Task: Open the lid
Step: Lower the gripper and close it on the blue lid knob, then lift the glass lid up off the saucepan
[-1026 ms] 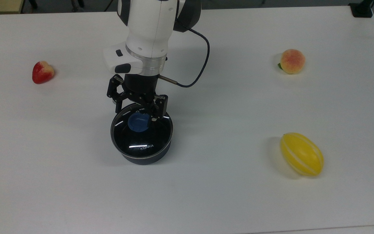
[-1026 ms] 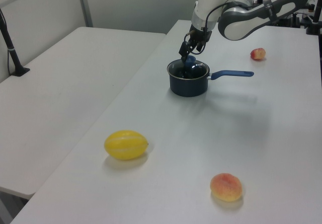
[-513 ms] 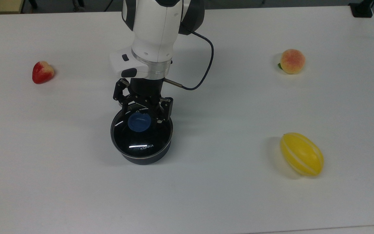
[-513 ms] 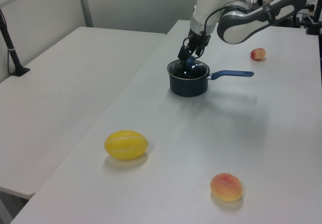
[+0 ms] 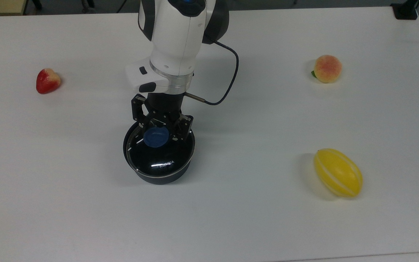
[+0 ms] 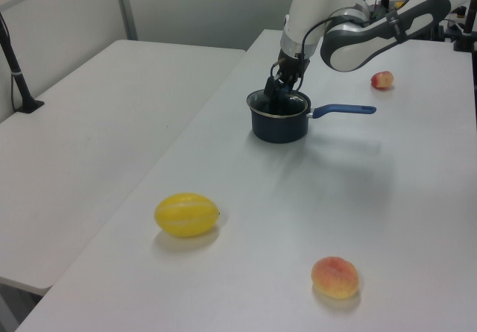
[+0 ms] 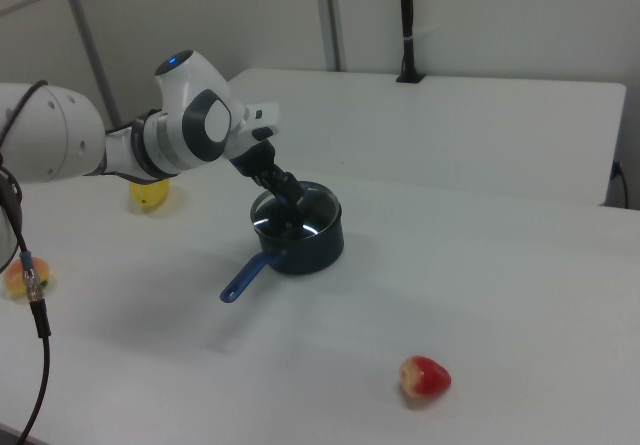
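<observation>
A white robot arm's black two-finger gripper (image 5: 157, 128) straddles the blue knob (image 5: 156, 137) of a round clear glass lid with a thin metal rim (image 5: 160, 157), which sits on a black saucepan (image 5: 158, 178) near the middle of a white table (image 5: 253, 218). In the top view a finger stands on either side of the knob, close against it; whether they have fully clamped on it cannot be told from these pictures. The step in hand appears to be the grasp on the knob, with the lifting not yet done. The lid looks slightly skewed in the top view, its rim nearer the top view's right side of the pan, so it may be just starting to shift.

The next move calls for a firm hold on the knob and a straight pull upward, clear of the pan's rim, so the pan is not dragged along by its long blue handle (image 6: 344, 110).

The glass is dark over the pan's black interior, with bright streaks of reflected light and white lettering near its front edge in the top view. Around it, well apart, lie a red strawberry (image 5: 47, 80), a pink-yellow peach (image 5: 327, 68) and a yellow melon (image 5: 338, 172).
</observation>
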Controlling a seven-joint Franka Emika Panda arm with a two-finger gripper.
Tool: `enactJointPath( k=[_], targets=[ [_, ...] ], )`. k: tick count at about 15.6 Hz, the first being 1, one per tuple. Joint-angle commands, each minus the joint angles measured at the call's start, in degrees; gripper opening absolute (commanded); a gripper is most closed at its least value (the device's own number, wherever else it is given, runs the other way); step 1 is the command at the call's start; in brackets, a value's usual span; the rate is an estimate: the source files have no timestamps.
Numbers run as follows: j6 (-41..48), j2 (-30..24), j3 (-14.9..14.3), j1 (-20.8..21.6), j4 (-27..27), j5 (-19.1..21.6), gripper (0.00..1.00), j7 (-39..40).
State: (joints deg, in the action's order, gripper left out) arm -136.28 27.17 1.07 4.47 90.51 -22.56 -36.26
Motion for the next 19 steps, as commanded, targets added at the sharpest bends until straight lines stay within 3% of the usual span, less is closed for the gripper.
enactJointPath(
  k=[1,8,14,19],
  targets=[
    [-1.62,-0.01,0.51,-0.61,0.2,-0.64,0.04,-1.19],
    [-1.36,-2.12,0.6,-0.61,0.28,-0.47,0.05,-0.66],
    [-0.39,-8.7,0.6,-0.61,4.76,-0.29,0.06,1.01],
    [7.94,-13.8,0.6,-0.34,6.96,1.55,0.05,7.76]
  ],
)
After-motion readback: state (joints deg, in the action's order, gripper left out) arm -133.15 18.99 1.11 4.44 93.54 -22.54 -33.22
